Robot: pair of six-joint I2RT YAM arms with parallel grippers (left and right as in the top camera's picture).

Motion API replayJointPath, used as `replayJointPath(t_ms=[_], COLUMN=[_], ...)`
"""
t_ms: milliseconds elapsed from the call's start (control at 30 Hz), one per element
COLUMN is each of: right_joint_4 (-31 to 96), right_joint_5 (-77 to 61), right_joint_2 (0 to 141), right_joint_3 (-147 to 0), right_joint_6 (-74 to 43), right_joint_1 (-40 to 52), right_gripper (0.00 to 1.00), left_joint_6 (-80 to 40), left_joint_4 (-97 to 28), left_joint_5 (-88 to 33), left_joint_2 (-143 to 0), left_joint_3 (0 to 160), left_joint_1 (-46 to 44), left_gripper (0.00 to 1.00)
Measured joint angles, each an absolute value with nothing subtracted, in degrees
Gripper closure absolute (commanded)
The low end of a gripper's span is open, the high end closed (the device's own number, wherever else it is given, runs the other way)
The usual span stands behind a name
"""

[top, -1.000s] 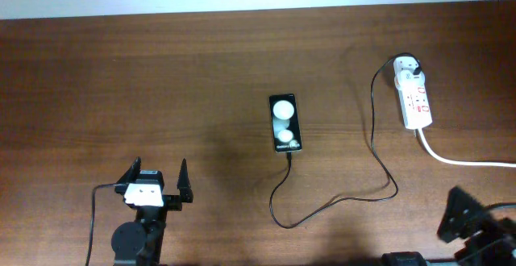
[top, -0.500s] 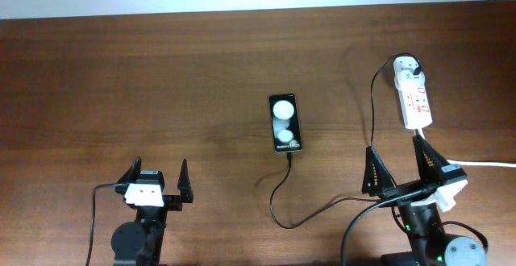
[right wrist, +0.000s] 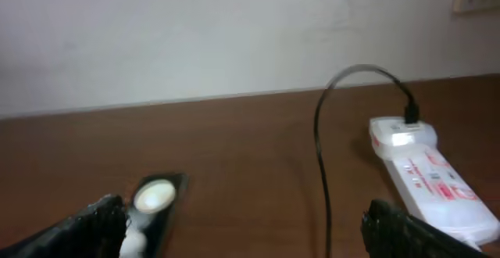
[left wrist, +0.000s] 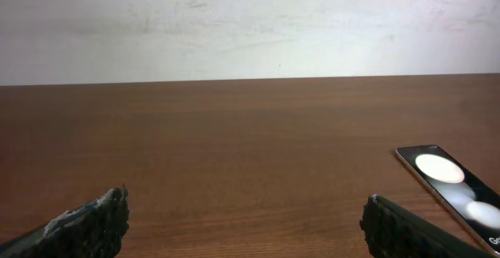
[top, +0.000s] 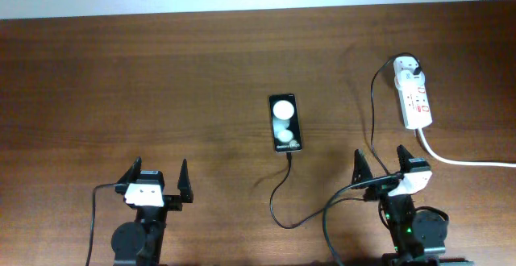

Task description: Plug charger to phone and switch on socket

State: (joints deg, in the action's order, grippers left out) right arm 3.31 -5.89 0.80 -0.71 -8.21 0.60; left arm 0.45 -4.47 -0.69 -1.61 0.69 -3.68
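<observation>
The black phone (top: 285,123) lies flat mid-table with two white round patches on its face; it also shows in the left wrist view (left wrist: 449,181) and the right wrist view (right wrist: 152,203). The thin black charger cable (top: 372,129) runs from the phone's near end in a loop to its white plug head (top: 405,67) on the white socket strip (top: 414,95), seen also in the right wrist view (right wrist: 426,176). My left gripper (top: 158,179) is open and empty at front left. My right gripper (top: 380,168) is open and empty, over the cable, front right.
The socket's thick white cord (top: 463,160) runs off to the right edge. A pale wall (left wrist: 250,23) rises behind the table's far edge. My arms' own black wires hang at the front edge.
The right arm has come into view from the bottom right corner and moved left. Its open gripper now sits over the cable loop. The left arm has not moved.
</observation>
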Motion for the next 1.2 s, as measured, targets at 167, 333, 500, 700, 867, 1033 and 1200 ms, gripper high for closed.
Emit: replayJointPath(t_ms=[167,333,500,700,867,1033,1200], right_joint_4=[3.84,3.84,3.84,3.84,3.84,3.84,3.84], right_joint_5=[-5.85,-5.82,-5.82,-5.82,-5.63,-5.63,-5.61], right_joint_2=[0.8,0.8,0.8,0.8,0.8,0.8,0.8], right_joint_3=[-0.69,-0.69,-0.69,-0.69,-0.69,-0.69,-0.69], right_joint_6=[0.34,2.07,2.2,2.17,2.2,2.17,2.17], right_joint_1=[0.6,0.6,0.6,0.6,0.6,0.6,0.6], right_gripper=[0.01,0.01,0.01,0.01,0.01,0.01,0.01], left_joint_6=[0.45,0.45,0.45,0.43,0.43,0.45,0.45], left_joint_4=[-4.47,-4.47,-4.47,-4.47,-4.47,-4.47,-4.47], left_joint_5=[-0.69,-0.69,-0.69,-0.69,-0.69,-0.69,-0.69], left_joint_2=[-1.61,-1.61,-1.61,-1.61,-1.61,-1.61,-1.61], left_joint_3=[0.69,0.69,0.69,0.69,0.69,0.69,0.69], left_joint_1=[-3.68,-3.68,-3.68,-3.68,-3.68,-3.68,-3.68], left_gripper=[0.01,0.01,0.01,0.01,0.01,0.01,0.01])
